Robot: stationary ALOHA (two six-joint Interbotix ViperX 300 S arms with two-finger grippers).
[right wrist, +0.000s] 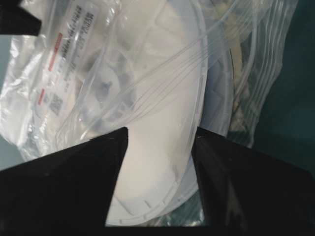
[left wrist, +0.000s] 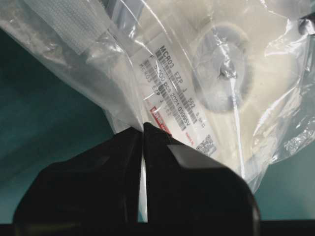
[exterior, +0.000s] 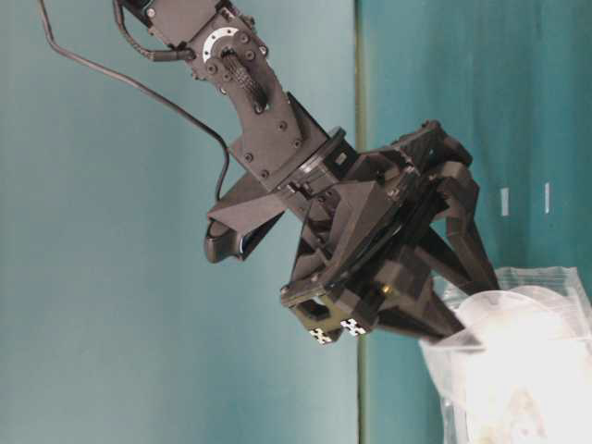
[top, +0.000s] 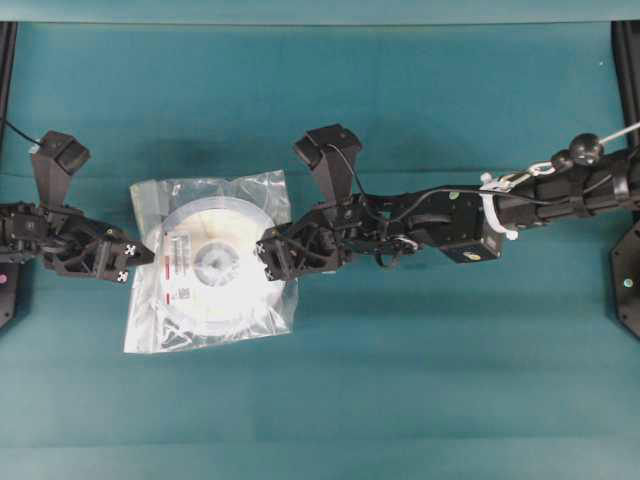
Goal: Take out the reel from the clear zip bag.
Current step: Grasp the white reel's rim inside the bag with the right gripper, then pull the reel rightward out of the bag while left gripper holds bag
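Observation:
The clear zip bag [top: 150,322] lies on the teal table with the reel [top: 215,262] inside, white label toward the left. My left gripper [top: 140,262] is shut on the bag's left edge; the left wrist view shows its tips [left wrist: 142,129] pinching the film just below the label [left wrist: 179,96]. The table-level view shows the same gripper [exterior: 453,333] on the bag [exterior: 527,296]. My right gripper [top: 265,255] is at the bag's right edge. It is open [right wrist: 162,135], its jaws on either side of the reel's [right wrist: 157,162] rim. Zip strips [right wrist: 266,54] cross above.
Teal cloth [top: 420,380] covers the table all round the bag. Black frame posts stand at the far left [top: 8,60] and right [top: 628,60] edges. The right arm [top: 520,205] stretches across from the right with cables and a white tie.

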